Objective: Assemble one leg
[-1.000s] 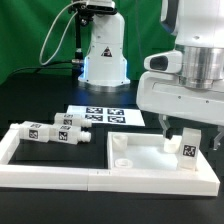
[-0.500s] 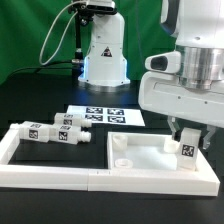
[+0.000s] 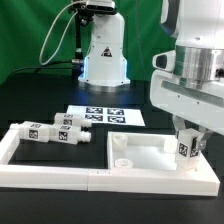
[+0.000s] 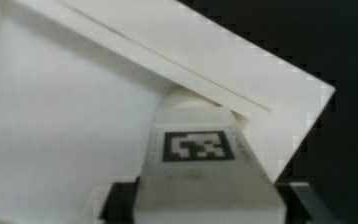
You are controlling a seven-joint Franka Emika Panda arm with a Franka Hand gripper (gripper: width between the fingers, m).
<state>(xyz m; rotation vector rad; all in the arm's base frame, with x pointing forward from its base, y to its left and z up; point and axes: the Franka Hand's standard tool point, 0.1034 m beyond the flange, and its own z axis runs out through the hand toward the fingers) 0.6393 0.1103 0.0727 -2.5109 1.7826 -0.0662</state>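
Over the panel point(image 3: 150, 158) corner — gripper point(image 3: 187, 151) clamped on the upright leg point(image 3: 187, 150).

Tool point(image 3: 187, 141) fingertips hidden behind leg point(image 3: 186, 148); wrist view blurred, leg's upper end cut off.

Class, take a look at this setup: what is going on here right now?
The gripper holds one leg upright at a corner of the white panel, near the exterior view's right. The wrist view shows the jaws closed on the leg's sides. Other legs lie loose to the exterior view's left, with the marker board behind.
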